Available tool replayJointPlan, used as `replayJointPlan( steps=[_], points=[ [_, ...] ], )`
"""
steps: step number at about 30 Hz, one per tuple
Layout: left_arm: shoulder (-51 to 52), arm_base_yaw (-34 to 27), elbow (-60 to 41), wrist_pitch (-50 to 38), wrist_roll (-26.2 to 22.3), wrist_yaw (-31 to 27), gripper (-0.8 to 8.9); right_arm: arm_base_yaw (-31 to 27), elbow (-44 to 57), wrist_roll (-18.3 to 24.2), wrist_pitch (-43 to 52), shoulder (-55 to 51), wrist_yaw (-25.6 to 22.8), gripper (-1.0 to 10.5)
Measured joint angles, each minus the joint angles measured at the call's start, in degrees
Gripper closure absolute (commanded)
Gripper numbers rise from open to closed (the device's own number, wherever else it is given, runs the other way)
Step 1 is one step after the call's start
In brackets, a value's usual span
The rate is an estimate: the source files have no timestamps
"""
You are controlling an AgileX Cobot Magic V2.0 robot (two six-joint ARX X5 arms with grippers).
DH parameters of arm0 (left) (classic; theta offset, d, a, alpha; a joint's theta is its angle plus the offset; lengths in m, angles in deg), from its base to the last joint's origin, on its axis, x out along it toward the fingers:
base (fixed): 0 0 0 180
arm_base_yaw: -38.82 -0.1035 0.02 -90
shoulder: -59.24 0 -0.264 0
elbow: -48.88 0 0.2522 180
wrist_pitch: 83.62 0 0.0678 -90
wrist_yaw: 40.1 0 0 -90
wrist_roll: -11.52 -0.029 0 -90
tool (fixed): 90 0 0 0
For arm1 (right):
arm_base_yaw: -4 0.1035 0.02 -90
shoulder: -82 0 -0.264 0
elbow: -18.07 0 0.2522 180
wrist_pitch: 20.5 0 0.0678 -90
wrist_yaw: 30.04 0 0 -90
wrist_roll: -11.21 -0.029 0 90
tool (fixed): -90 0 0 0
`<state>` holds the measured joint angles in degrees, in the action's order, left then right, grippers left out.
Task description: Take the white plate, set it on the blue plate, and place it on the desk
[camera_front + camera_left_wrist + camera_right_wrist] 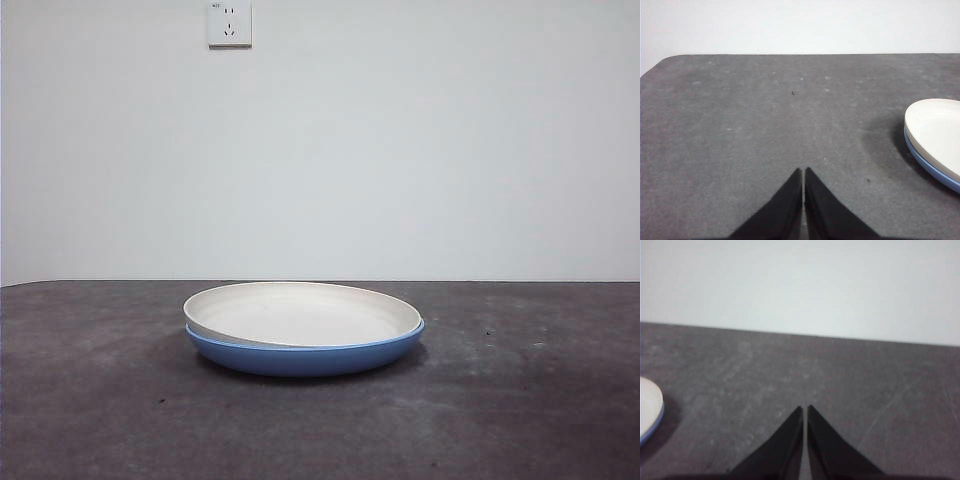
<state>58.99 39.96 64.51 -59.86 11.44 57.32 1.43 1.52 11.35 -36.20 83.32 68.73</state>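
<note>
The left gripper (803,172) has its two black jaws pressed together, tip against tip, with nothing between them; it hangs over bare desk (765,130), well apart from the plates and holding nothing. The right gripper (804,410) is in the same condition: jaws clenched to a single narrow seam, empty, above bare desk (840,375), with the plates off to one side and well clear of it. Neither gripper touches either plate. In the front view no arm shows. The white plate (300,312) sits inside the blue plate (300,358), nested in it, with its rim tilted a little: on one side the white rim stands above the blue rim, on the other it lies nearly level with it. The blue plate rests flat on the desk (100,400), near the middle of the surface. The left wrist view shows part of the white plate (935,130) with the blue plate (930,167) under it; the right wrist view catches only a sliver of the white plate (649,407) and a thin blue edge (655,427) beneath. Behind the desk, beyond the plates, a pale wall (450,150) carries a white socket (229,24) high up.
</note>
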Motion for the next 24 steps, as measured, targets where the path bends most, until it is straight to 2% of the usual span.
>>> replayJointPlan(
  steps=[10, 14, 24],
  points=[
    [0.00, 0.00, -0.02, -0.02, 0.02, 0.00, 8.04, 0.00, 1.88, -1.55, -2.78, -0.98, 0.00, 9.4],
    [0.00, 0.00, 0.00, -0.02, 0.02, 0.00, 8.04, 0.00, 1.81, -1.97, -7.28, -0.96, -0.09, 9.4],
    [0.00, -0.02, -0.02, -0.02, 0.02, 0.00, 8.04, 0.00, 1.84, -4.09, -7.28, -0.96, 0.11, 9.4]
  ],
)
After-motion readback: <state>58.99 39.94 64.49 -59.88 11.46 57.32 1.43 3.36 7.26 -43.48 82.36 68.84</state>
